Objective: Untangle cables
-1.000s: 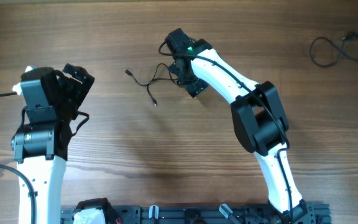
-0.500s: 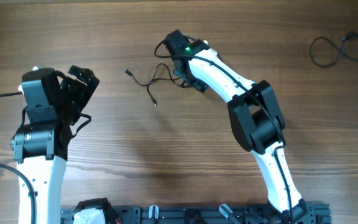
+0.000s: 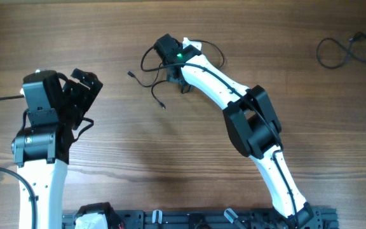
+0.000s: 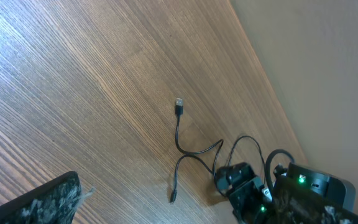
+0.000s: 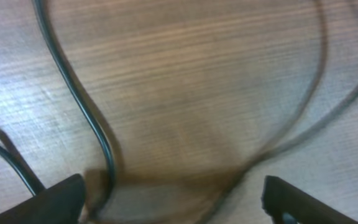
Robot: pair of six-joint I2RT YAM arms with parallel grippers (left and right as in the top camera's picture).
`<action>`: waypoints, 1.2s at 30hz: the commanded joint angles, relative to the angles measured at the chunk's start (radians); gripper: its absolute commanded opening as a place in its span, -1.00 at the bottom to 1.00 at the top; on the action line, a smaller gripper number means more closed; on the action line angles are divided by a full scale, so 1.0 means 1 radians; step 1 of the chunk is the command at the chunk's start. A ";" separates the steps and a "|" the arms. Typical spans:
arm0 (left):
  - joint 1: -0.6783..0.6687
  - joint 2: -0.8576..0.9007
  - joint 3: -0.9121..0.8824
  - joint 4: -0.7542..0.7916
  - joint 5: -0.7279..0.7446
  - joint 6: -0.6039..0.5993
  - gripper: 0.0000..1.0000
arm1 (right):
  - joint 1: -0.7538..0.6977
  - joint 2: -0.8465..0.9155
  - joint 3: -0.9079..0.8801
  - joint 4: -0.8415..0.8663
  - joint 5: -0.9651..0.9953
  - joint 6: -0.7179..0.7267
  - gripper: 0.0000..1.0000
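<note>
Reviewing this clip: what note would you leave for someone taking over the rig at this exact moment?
Left gripper: at the table's left, apart from the cables; it is open.
Right gripper: open, low over the table, with wire loops running between its fingers and nothing clamped.
Cables: one thin wire lies by the right gripper, crossed and looped, the other apart at the table's far right; two plug ends lie free on the left side of the tangle.
Done: one wire already lies apart at the far right.
Left: grip the looped wire and carry it to the right.
</note>
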 commanded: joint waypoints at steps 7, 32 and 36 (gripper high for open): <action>0.001 -0.009 0.000 -0.042 0.008 0.016 1.00 | -0.101 0.059 -0.022 -0.243 -0.286 0.042 -0.21; 0.001 -0.009 0.000 -0.053 0.008 0.016 1.00 | -0.556 -0.487 -0.135 -0.465 -0.121 -0.124 -0.91; 0.001 -0.009 0.000 -0.053 0.008 0.016 1.00 | -0.730 -0.637 -0.135 -0.516 -0.042 -0.129 -0.91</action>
